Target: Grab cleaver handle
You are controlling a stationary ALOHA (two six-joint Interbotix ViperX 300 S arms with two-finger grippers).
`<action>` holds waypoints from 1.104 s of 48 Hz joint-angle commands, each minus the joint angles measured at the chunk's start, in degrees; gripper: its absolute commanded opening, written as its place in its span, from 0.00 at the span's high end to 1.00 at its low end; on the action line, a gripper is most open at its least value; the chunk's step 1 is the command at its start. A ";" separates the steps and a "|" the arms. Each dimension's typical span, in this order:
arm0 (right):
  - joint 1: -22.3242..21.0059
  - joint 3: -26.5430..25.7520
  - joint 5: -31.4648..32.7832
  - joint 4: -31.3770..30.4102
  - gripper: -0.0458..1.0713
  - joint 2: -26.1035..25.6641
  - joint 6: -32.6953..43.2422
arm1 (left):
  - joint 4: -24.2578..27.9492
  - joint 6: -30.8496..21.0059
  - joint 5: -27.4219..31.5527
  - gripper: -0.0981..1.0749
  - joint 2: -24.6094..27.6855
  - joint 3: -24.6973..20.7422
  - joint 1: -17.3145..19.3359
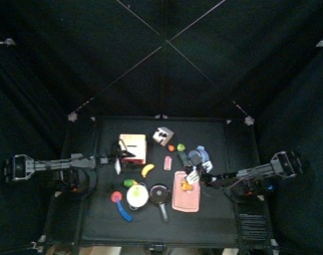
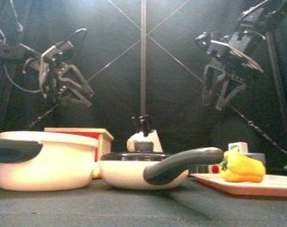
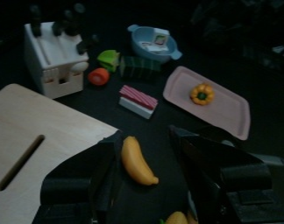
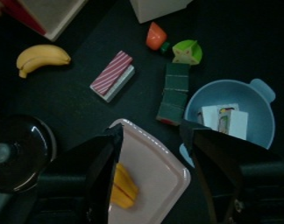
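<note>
A white knife block [image 3: 57, 59] stands at the back of the table, with several black handles [image 3: 51, 19] sticking out of its top. I cannot tell which one is the cleaver's. The block also shows in the top view [image 1: 164, 134] and in the front view [image 2: 143, 138]. My left gripper [image 3: 145, 171] is open and empty. It hangs above the edge of a wooden-topped box, well short of the block, at the table's left [image 1: 93, 162]. My right gripper [image 4: 156, 162] is open and empty above the pink tray [image 4: 156, 149], at the table's right [image 1: 225, 179].
A wooden-topped box stands beside the block. A striped block [image 3: 138, 98], a tomato [image 3: 99, 76], a blue bowl [image 4: 226, 114] and a yellow pepper [image 4: 124, 185] on the tray are nearby. A cream pot [image 2: 42, 160] and a pan [image 2: 146, 167] stand at the front.
</note>
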 commanded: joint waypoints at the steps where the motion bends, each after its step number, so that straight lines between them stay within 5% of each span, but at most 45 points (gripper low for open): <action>1: -1.76 0.97 -2.20 -1.32 0.20 -2.55 0.00 | -0.26 0.00 5.71 0.20 0.53 -5.10 0.70; 29: -10.37 7.91 -15.38 -8.35 0.30 -5.80 -0.09 | 3.78 -0.18 23.20 0.19 14.50 -27.86 5.80; 42: -11.78 9.23 -16.35 -8.09 0.30 -5.36 0.00 | 11.95 -0.70 37.88 0.10 22.06 -38.58 6.33; 53: -11.78 9.40 -16.52 -8.09 0.30 -5.19 0.00 | 12.30 -2.37 36.47 0.05 25.66 -42.01 7.12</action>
